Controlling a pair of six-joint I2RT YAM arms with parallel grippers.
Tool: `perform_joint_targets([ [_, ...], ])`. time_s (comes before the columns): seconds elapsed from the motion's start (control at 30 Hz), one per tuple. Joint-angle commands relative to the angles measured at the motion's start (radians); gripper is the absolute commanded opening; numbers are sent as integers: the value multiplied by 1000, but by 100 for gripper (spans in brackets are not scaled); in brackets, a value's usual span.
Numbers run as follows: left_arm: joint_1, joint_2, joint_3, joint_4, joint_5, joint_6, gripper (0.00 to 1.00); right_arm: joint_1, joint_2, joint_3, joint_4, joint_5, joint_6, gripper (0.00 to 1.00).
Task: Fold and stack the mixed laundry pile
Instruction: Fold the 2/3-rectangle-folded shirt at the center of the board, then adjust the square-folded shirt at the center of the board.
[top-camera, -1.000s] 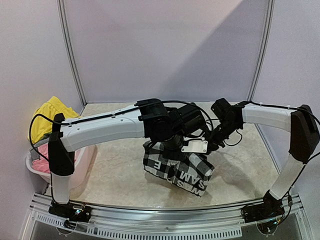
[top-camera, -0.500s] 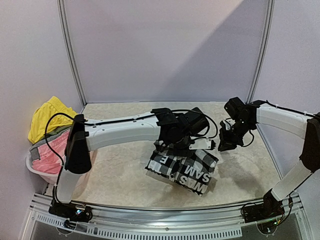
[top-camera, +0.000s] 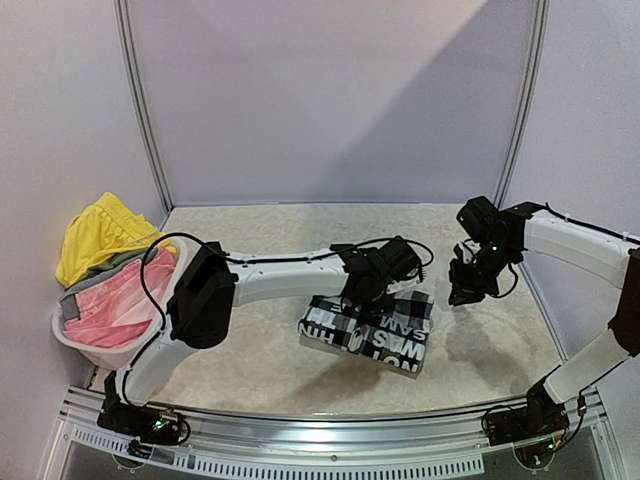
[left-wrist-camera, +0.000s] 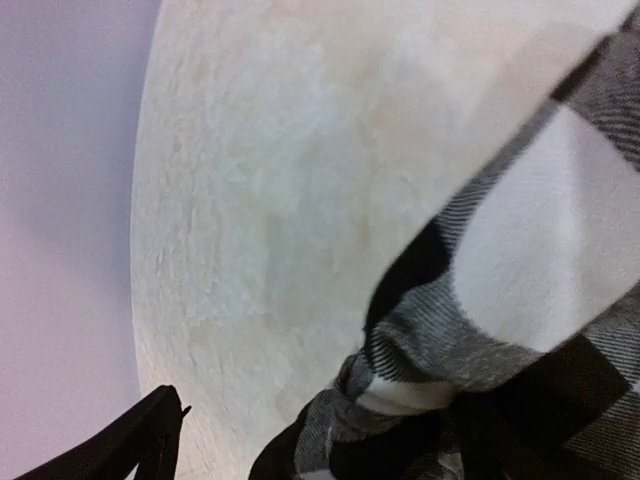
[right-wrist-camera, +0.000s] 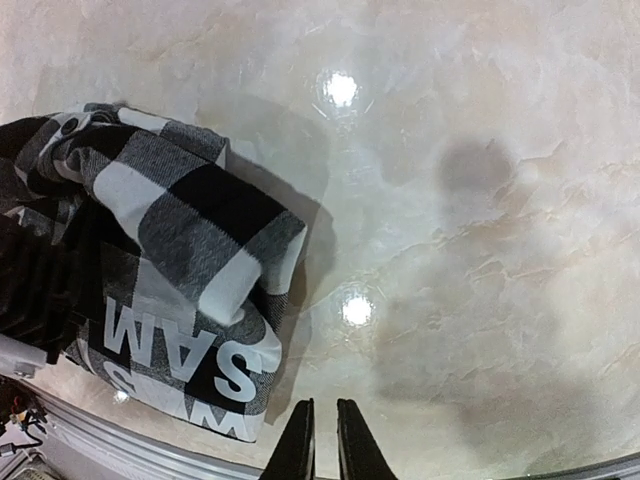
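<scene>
From above, the checked shirt (top-camera: 370, 335) lies folded into a thick, soft block near the middle of the table (top-camera: 250, 370). The table top is pale and looks like smooth stone. The shirt has big black, white and grey squares, and white letters (top-camera: 385, 345) run along its top. The left gripper (top-camera: 372, 290) sits low, right at the far edge of the shirt. The right gripper (top-camera: 465, 290) hangs in the air to the right, apart from the shirt. At the far left a white plastic basket (top-camera: 110, 352) holds a heap of clothes: a bright yellow garment (top-camera: 95, 235) on top, a grey one (top-camera: 100, 272) under it and a thin pink piece (top-camera: 115, 305) in front. In the left wrist view the shirt fills the right side, very close and blurry, with fuzzy woven squares. One black finger (left-wrist-camera: 140, 445) shows far off at the bottom left, so the jaws stand wide apart and pinch nothing; the other finger is hidden. In the right wrist view the shirt lies at the left, rumpled at its edge, with fat white letters reading "SAM". The two thin fingers at the bottom sit almost together and hold nothing. The shiny table shows two bright light spots.
</scene>
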Motion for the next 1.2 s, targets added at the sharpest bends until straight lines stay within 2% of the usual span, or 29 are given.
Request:
perform_joint_targets([
  [0.0, 20, -33, 64, 9, -55, -112, 99, -4, -8, 57, -12, 43, -21, 9],
  [0.17, 34, -87, 149, -103, -72, -258, 100, -4, -10, 133, 21, 35, -53, 10],
  [0.3, 53, -176, 132, -188, -36, -393, 98, -4, -20, 117, 132, -108, -85, 11],
  [0.5, 84, -349, -75, -195, 273, -500, 81, 37, 48, 89, 218, -243, -102, 11],
  [0.6, 90, -385, -171, -189, 362, -552, 73, 44, 87, 83, 248, -288, -106, 10],
  [0.77, 99, -415, -335, -161, 420, -630, 66, 42, 190, 97, 259, -292, -136, 9],
  [1.0, 109, -428, -525, -94, 441, -734, 61, -12, 356, 139, 234, -299, -255, 8],
  [1.17, 110, -476, -704, -22, 459, -817, 60, -29, 477, 173, 281, -323, -290, 8],
])
